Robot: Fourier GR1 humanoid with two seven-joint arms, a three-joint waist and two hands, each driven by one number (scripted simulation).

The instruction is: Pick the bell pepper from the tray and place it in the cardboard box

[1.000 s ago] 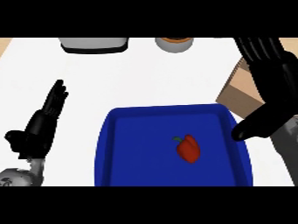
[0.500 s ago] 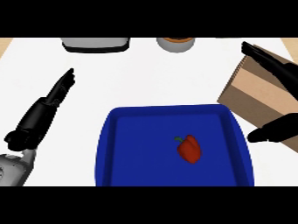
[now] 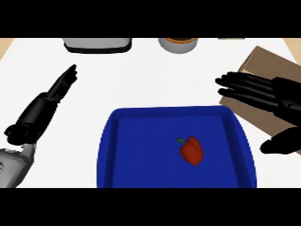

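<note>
Head view of the counter point(image 3: 146, 79). A red bell pepper point(image 3: 192, 151) with a green stem lies inside the blue tray point(image 3: 114, 145), right of the tray's centre, touched by neither hand. The right hand point(image 3: 280, 103) is spread open, fingers pointing left and thumb hanging down, over the cardboard box point(image 3: 273, 66) just right of the tray. The left hand point(image 3: 45, 103) lies left of the tray with straight fingers, holding nothing. A grey appliance point(image 3: 97, 44) and a round container point(image 3: 178, 44) stand at the far edge. No legible writing appears anywhere.
</note>
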